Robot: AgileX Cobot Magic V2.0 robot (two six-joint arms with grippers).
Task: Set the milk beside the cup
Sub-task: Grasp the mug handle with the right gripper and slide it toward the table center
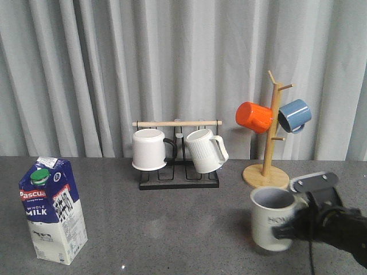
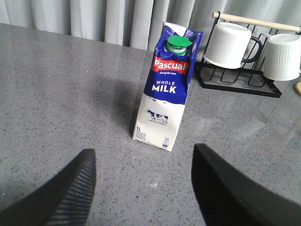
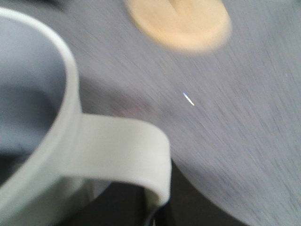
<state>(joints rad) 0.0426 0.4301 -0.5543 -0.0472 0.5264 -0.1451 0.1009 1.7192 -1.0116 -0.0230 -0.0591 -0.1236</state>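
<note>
The milk [image 1: 51, 212] stands upright at the front left of the grey table; its blue and white carton with the green cap also shows in the left wrist view [image 2: 167, 89]. My left gripper [image 2: 143, 151] is open and empty, a short way in front of the carton, and is out of the front view. The cup [image 1: 269, 220], cream with dark lettering and a grey-blue inside, is at the front right. My right gripper [image 1: 289, 231] is shut on the cup at its handle side. The right wrist view is blurred and shows the cup's rim and handle [image 3: 117, 146] over dark fingers [image 3: 127, 207].
A black rack [image 1: 179, 182] with a wooden bar holds a plain white mug [image 1: 149, 149] and a white ribbed mug [image 1: 203, 150] at the back middle. A wooden mug tree [image 1: 265, 173] with an orange mug [image 1: 254, 117] and a blue mug [image 1: 294, 114] stands behind the cup. Curtains close the back.
</note>
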